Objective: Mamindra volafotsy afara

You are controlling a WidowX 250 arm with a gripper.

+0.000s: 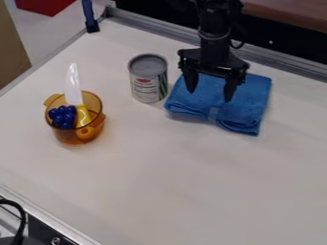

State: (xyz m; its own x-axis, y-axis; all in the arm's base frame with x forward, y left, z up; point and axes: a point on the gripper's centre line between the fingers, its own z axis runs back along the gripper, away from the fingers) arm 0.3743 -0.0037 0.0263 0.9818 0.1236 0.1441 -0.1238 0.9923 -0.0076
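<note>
The can [147,82] looks metal under paper, the towel [248,103] matt cloth, the pot [63,136] glossy plastic, the desk [191,186] smooth and matt.

A robotics lab, by the look of this bench!
And here's the giveaway: a black robot arm [214,36] over a white tabletop [191,186], metal framing [281,61] along its edges, a black cable [23,217] looping in at the lower left, while the tin can [148,79] and amber pot [76,139] play kitchen on the worktop.
</note>
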